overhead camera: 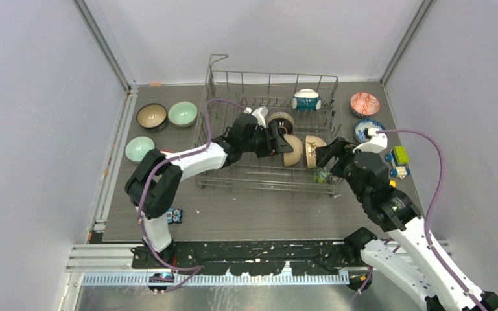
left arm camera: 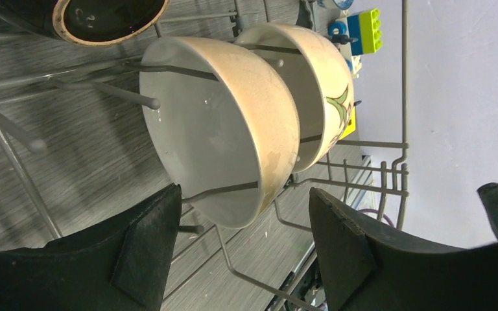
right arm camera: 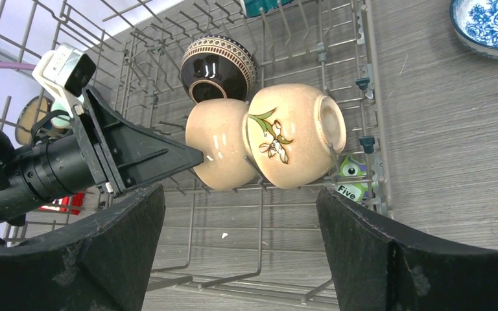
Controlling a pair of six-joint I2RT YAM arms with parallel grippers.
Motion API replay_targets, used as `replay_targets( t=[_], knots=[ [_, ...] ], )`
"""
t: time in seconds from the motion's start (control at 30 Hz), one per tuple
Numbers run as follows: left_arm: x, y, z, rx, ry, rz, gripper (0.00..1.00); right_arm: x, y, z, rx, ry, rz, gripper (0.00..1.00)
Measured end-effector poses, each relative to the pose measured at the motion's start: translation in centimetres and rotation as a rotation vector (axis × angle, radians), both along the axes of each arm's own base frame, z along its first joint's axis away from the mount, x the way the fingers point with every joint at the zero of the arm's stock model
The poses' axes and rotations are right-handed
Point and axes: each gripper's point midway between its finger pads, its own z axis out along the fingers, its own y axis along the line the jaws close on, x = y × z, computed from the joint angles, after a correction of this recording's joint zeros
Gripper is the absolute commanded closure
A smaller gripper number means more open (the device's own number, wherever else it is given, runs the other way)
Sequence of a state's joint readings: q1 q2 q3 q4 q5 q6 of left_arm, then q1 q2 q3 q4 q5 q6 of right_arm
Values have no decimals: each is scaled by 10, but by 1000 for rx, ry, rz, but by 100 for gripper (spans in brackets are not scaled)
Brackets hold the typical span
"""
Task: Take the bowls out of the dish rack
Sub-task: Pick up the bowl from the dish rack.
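The grey wire dish rack (overhead camera: 233, 178) holds several bowls on their sides: a teal-and-white one (overhead camera: 306, 99), a dark brown one (overhead camera: 281, 121) (right arm camera: 219, 68), a plain cream one (left arm camera: 233, 129) (right arm camera: 217, 142) and a flowered cream one (left arm camera: 327, 91) (right arm camera: 292, 136). My left gripper (overhead camera: 284, 144) (left arm camera: 243, 246) is open inside the rack, with the plain cream bowl's lower rim just between its fingertips, apart from both pads. My right gripper (overhead camera: 327, 154) (right arm camera: 240, 220) is open and holds nothing. It is held high at the rack's right side, facing the flowered bowl.
On the table left of the rack sit a brown bowl (overhead camera: 151, 116) and two pale green bowls (overhead camera: 183, 114) (overhead camera: 139, 148). To the right lie a red patterned bowl (overhead camera: 364, 103), a blue-and-white bowl (overhead camera: 368, 129) and toy blocks (overhead camera: 399, 155). A green figure (right arm camera: 353, 178) sits at the rack's corner.
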State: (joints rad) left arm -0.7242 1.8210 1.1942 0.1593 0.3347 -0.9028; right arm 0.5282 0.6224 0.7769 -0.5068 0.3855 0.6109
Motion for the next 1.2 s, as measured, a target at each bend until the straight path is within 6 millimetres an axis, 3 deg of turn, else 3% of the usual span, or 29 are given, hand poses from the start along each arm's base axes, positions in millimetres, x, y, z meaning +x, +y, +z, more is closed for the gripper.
replay_targets(
  t=[0.27, 0.5, 0.97, 1.2],
  knots=[
    [-1, 5, 1, 13, -8, -14, 25, 6, -9, 0, -54, 9, -47, 9],
    [-3, 4, 4, -4, 2, -35, 26, 12, -21, 18, -98, 21, -120, 9],
    [5, -4, 12, -87, 4, -38, 36, 1, -22, -14, -74, 82, -119, 9],
    [7, -13, 20, -161, 12, -53, 47, 0, -21, -12, -65, 72, -116, 9]
  ],
)
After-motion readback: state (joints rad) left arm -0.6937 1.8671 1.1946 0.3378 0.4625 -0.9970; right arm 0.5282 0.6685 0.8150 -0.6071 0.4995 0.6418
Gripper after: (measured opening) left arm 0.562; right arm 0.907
